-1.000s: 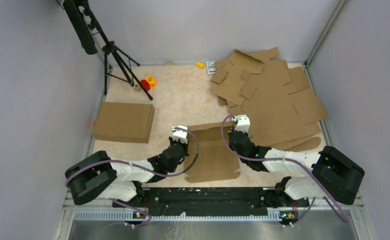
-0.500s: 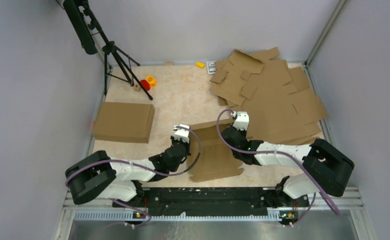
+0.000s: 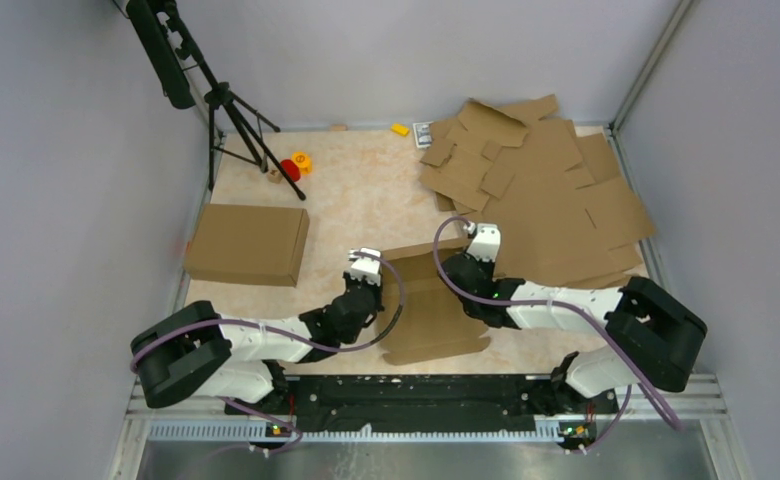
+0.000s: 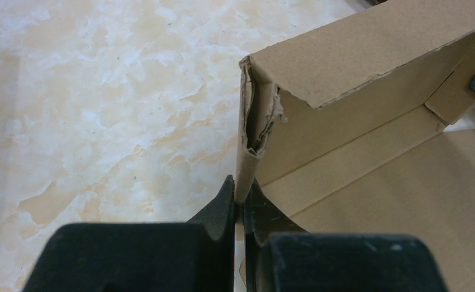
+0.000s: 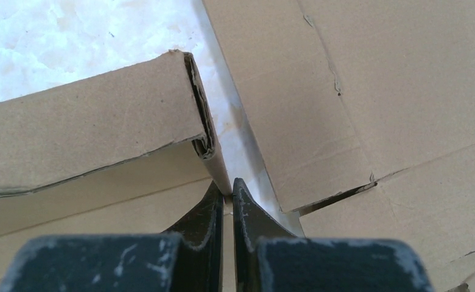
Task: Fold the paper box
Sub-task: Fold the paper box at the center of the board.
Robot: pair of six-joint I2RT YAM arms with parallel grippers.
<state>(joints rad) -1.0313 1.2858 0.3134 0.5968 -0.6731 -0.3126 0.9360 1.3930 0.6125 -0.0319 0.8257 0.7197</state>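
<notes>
My left claw (image 4: 240,190) is pinched tight on the box (image 4: 369,55). It nips the thin edge of the left side wall, close to the far corner. The card there is torn and a bit crushed. My right claw (image 5: 226,190) is pinched tight too. It nips the right side wall near its far corner. Both side walls stand up, and the back wall stands up between them. The floor of the box lies flat on the table (image 3: 356,190), in the middle, close to my arms. A pile (image 3: 551,195) of flat brown card lies on the far right, just beside the box. A shut box (image 3: 248,243) sits on the left, well apart. A black stand (image 3: 234,120) is in the far left corner, with a small red thing (image 3: 290,169) by its foot.
</notes>
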